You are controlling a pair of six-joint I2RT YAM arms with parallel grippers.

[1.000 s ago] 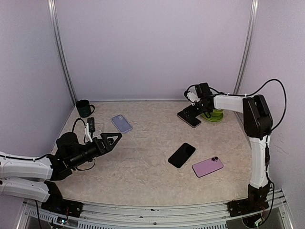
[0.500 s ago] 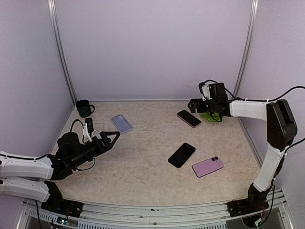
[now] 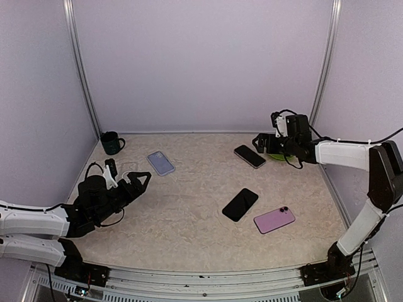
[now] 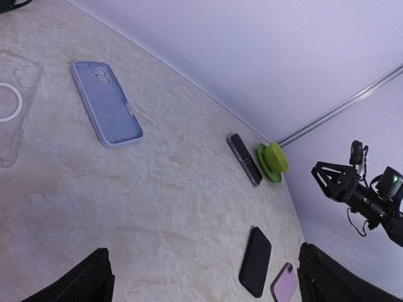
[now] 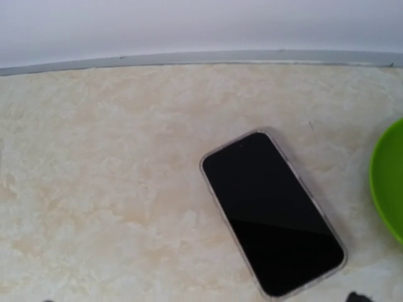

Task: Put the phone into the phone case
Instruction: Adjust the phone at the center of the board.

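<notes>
A black phone (image 3: 250, 156) (image 5: 271, 211) lies face up at the back right, inside a clear phone case whose rim frames it. My right gripper (image 3: 259, 143) (image 5: 201, 299) hovers just right of it, open and holding nothing; only its fingertips (image 5: 359, 296) show in the wrist view. A second black phone (image 3: 240, 204) (image 4: 255, 261) lies mid-table, with a pink phone (image 3: 274, 220) (image 4: 284, 284) beside it. A lavender case (image 3: 161, 163) (image 4: 106, 103) and an empty clear case (image 4: 12, 107) lie at the back left. My left gripper (image 3: 137, 181) (image 4: 208, 286) hangs open and empty near those cases.
A green dish (image 3: 281, 153) (image 4: 274, 160) (image 5: 387, 189) sits right beside the cased phone, under the right arm. A dark green mug (image 3: 112, 143) stands in the back left corner. Walls close in the table at the back and on both sides.
The right gripper has drawn back to the right, away from the cased phone, which stays on the table. The left gripper has shifted slightly left and back.
</notes>
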